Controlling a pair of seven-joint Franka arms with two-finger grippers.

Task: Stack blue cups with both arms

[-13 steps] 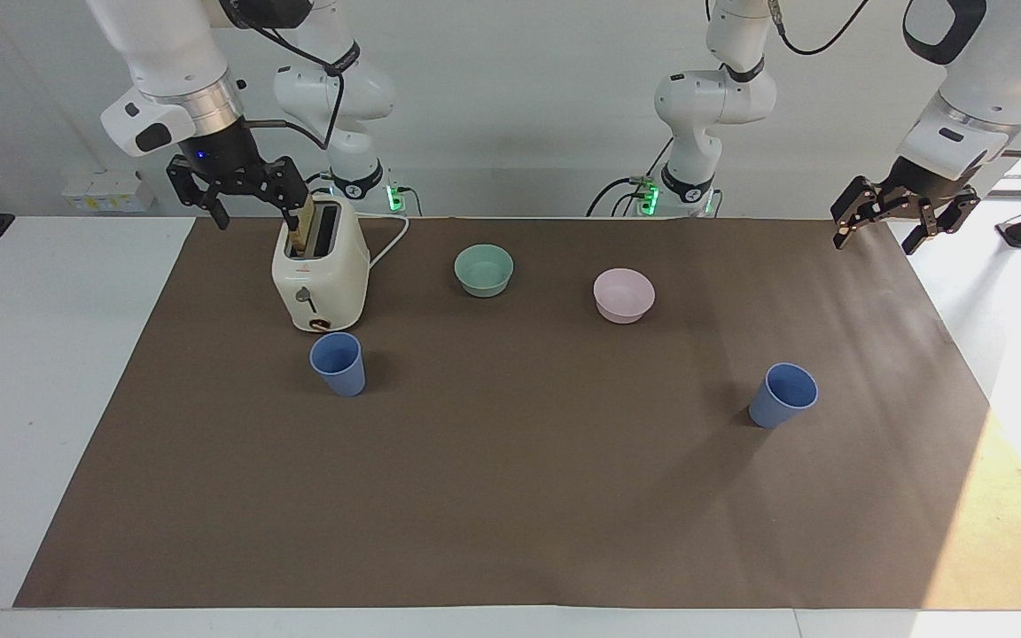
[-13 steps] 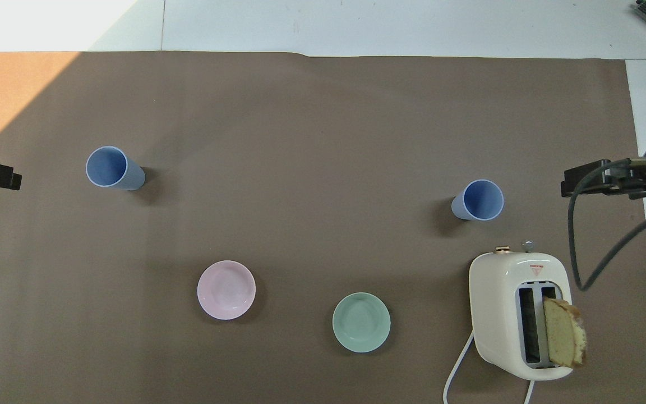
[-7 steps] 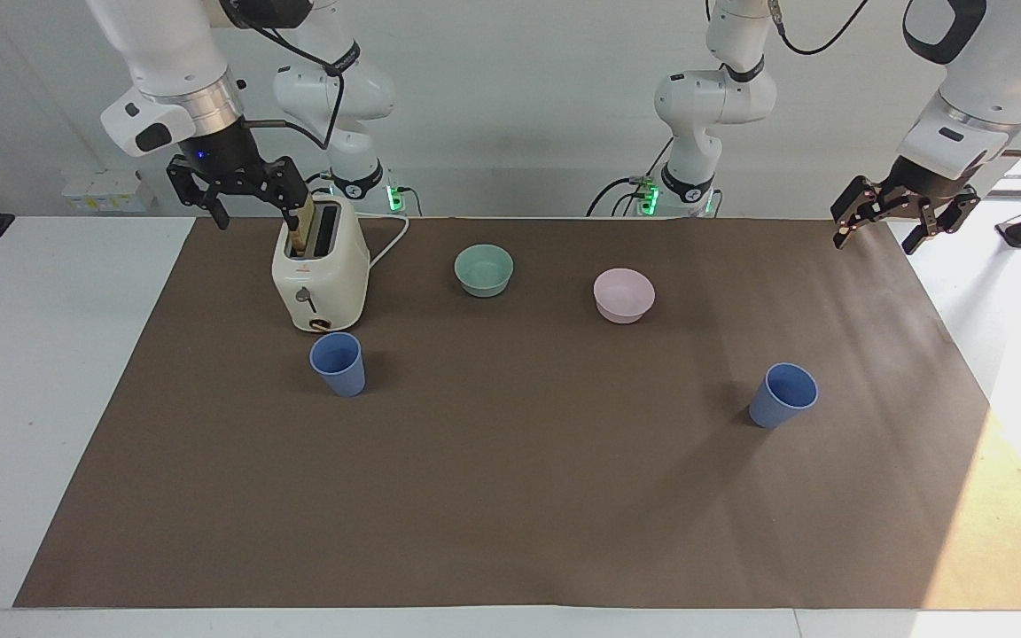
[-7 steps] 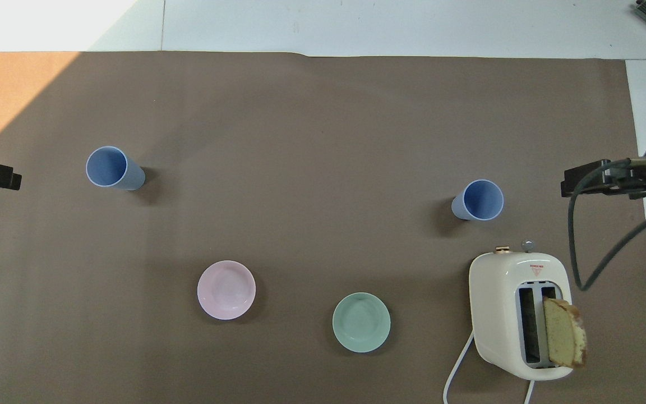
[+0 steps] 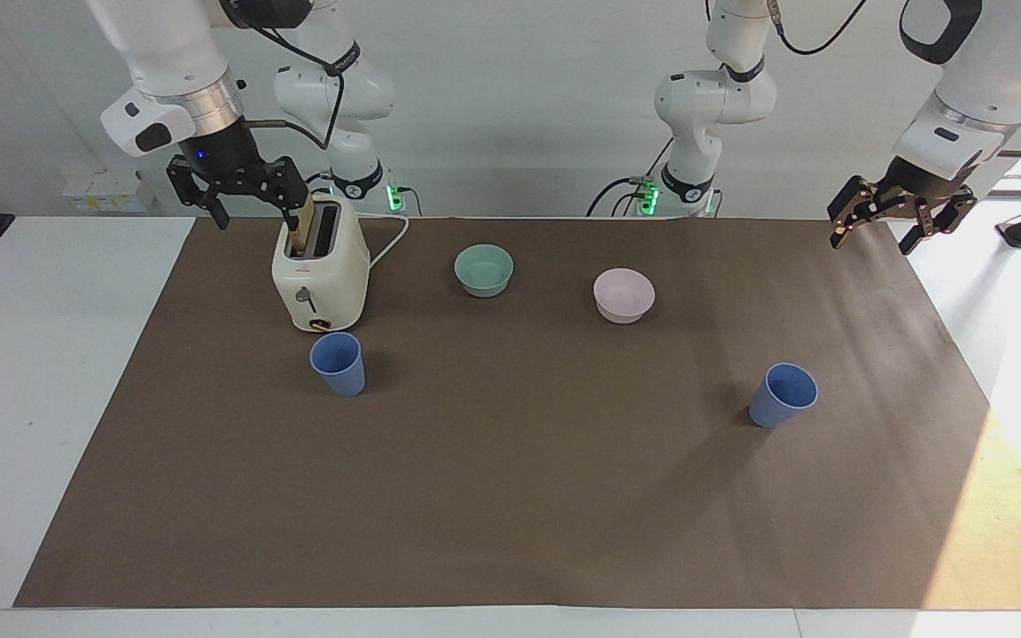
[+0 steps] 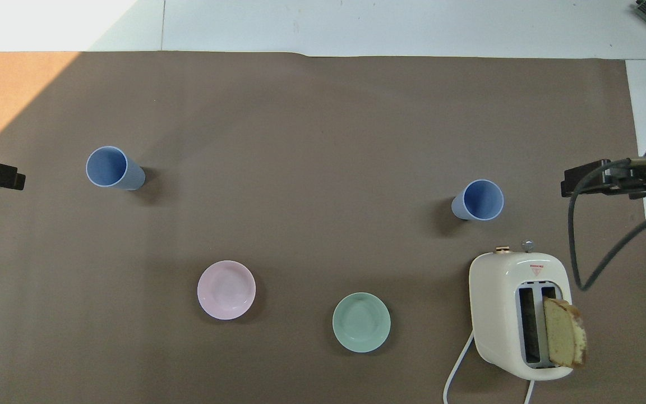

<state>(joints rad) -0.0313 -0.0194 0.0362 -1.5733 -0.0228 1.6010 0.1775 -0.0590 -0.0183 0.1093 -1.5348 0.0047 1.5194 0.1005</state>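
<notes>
A: What is sitting on the bench (image 5: 50, 372) right now, going from the biggest thing down?

B: A brown mat (image 5: 510, 496) is covering most of it. A cream toaster (image 5: 320, 279) is standing near the robots' edge, toward the right arm's end, with a slice of bread (image 6: 564, 339) sticking up from one slot. A teal bowl (image 5: 484, 269) and a pink bowl (image 5: 624, 294) are resting side by side along that same edge.

A: And the cups?

B: One blue cup (image 5: 338, 363) is standing upright just beside the toaster, farther from the robots. The other blue cup (image 5: 783, 395) is standing well apart from it, toward the left arm's end.

A: The arms?

B: The right end effector (image 5: 249, 199) is hanging over the mat's edge by the toaster, fingers spread, grasping nothing. The left end effector (image 5: 874, 226) is hovering over the mat's corner at its own end, likewise released and empty.
</notes>
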